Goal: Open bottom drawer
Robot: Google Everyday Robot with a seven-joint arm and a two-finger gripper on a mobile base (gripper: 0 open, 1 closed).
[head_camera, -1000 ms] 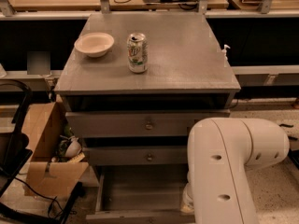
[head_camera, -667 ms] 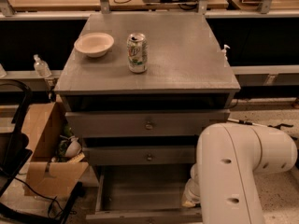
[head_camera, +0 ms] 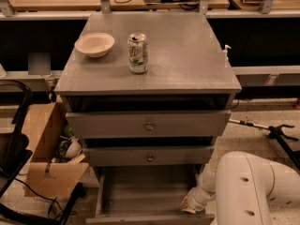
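Standing well out at the near foot of the bench point(head_camera: 187, 55), the bottom drawer point(head_camera: 145, 191) shows its plain grey inside. The task looks essentially done, with only withdrawal left. The hand point(head_camera: 190, 205) sits low at the drawer's right front corner; cannot tell whether it grips anything. Since the earlier frame the white arm point(head_camera: 253, 191) has swung right, uncovering more of the drawer. The drawer's reach looks unchanged.

I see a bowl point(head_camera: 94, 44) near a soda can point(head_camera: 138, 53) on the cabinet top point(head_camera: 187, 60). A cardboard box point(head_camera: 44, 146) sits at its left.
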